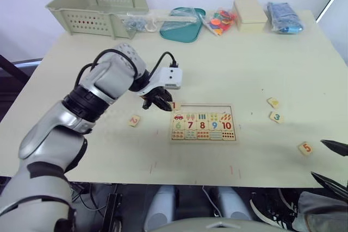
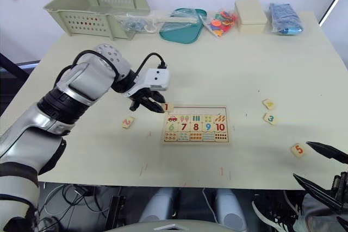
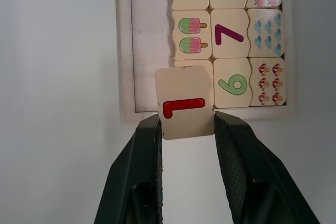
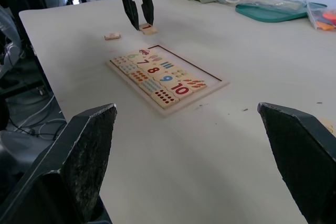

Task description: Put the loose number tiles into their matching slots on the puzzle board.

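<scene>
The puzzle board (image 1: 232, 124) lies mid-table with tiles 6 to 10 and picture tiles in it. Its far row of slots (image 3: 149, 40) stands bare. My left gripper (image 3: 185, 124) is shut on the red "1" tile (image 3: 185, 103) and holds it at the board's far left corner, over the end of that bare row. Tile 2 (image 1: 134, 120) lies left of the board. At the right lie tile 3 (image 1: 276, 117), a yellow-digit tile (image 1: 273, 102) and tile 5 (image 1: 305, 148). My right gripper (image 4: 186, 109) is open with nothing in it, low at the table's near right edge.
Along the far edge stand a green basket (image 1: 100, 4), a teal tray (image 1: 182, 23), a bag of coloured pieces (image 1: 220, 21), a cream box (image 1: 249, 13) and a blue bag (image 1: 284, 17).
</scene>
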Controlling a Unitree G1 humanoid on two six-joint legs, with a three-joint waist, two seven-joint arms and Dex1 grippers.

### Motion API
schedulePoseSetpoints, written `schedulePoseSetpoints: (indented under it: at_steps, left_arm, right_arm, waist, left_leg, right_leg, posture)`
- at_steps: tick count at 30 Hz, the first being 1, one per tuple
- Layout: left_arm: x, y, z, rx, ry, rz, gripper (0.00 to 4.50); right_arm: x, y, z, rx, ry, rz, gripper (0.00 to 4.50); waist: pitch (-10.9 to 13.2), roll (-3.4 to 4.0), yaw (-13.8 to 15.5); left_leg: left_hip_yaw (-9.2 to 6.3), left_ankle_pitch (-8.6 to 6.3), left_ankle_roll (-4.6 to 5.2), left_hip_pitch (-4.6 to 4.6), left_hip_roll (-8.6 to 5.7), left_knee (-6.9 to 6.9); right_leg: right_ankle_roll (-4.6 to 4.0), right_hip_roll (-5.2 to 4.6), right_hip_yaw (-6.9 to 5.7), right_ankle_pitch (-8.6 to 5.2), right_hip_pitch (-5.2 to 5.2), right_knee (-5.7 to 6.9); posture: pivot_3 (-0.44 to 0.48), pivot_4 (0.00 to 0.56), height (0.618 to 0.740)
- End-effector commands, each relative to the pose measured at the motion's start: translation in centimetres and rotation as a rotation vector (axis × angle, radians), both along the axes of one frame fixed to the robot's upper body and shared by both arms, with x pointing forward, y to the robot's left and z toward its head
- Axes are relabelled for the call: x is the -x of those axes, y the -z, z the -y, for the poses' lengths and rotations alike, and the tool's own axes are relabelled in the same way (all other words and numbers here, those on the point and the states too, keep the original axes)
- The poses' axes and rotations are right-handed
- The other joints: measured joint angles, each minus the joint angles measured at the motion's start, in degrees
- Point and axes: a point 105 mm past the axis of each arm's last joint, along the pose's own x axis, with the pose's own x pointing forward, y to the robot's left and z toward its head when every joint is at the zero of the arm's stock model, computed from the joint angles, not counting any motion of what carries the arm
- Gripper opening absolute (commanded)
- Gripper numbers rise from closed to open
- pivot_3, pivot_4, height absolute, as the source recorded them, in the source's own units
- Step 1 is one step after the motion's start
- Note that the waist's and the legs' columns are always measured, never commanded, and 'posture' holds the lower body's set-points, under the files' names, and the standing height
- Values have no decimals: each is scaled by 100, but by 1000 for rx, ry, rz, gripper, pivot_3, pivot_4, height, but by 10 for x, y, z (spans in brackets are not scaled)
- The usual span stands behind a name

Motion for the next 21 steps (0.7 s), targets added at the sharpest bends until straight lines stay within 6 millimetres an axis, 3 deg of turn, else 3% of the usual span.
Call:
schedulePoseSetpoints:
  at_steps: [1, 21]
  left_arm:
    - [-5, -8, 0, -26, 21, 31, 947]
    - [-19, 6, 12, -47, 39, 52, 947]
  right_arm:
    - [1, -4, -2, 12, 0, 30, 4500]
    - [3, 1, -4, 9, 19, 34, 4500]
  waist:
    - [0, 0, -1]
    - [1, -1, -1]
  left_leg:
    - [0, 0, 0, 0, 0, 0]
    - [-1, 1, 1, 2, 0, 6]
  right_leg:
    - [0, 0, 0, 0, -1, 0]
    - [0, 0, 2, 0, -5, 25]
  posture:
    - [0, 150, 740]
    - [0, 150, 740]
